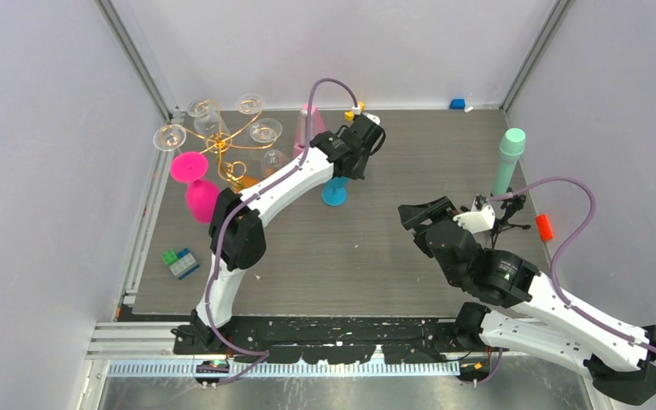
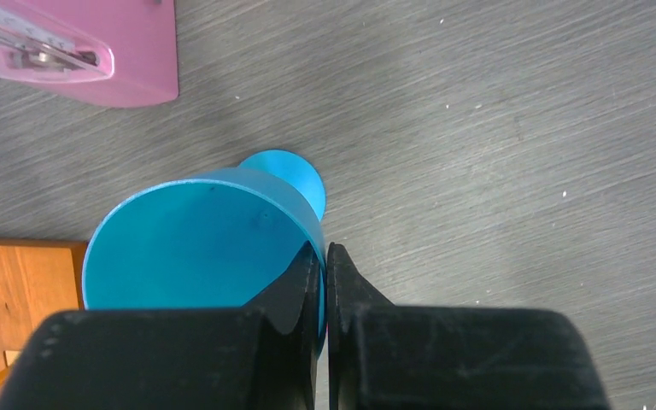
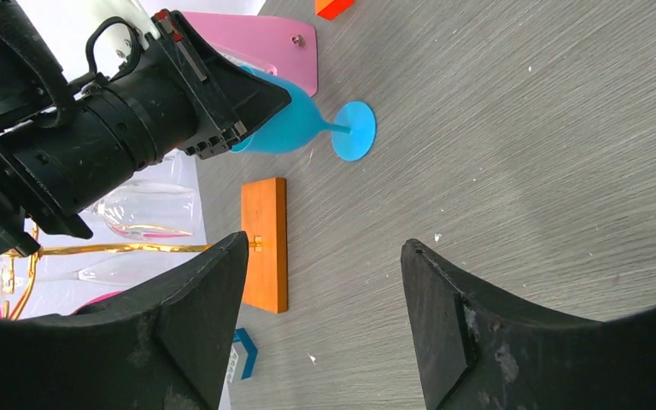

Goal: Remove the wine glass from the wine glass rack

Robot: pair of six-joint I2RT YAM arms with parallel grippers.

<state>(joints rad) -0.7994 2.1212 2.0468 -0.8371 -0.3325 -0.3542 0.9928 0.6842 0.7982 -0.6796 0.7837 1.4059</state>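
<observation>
Right of the wine glass rack point(image 1: 220, 143), L hand point(image 1: 352, 162) is clamped on the rim of the blue wine glass point(image 1: 335, 193), upright, foot at bench point(image 1: 393, 282) level. Looks like set-down stage; next: let go, rise straight w/o tipping it. R hand point(image 1: 427, 213) gapes, idle

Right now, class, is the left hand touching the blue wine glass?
Touching. The left wrist view shows the left hand clamped on the blue wine glass, its wall pinched at the rim with no gap visible.
</observation>
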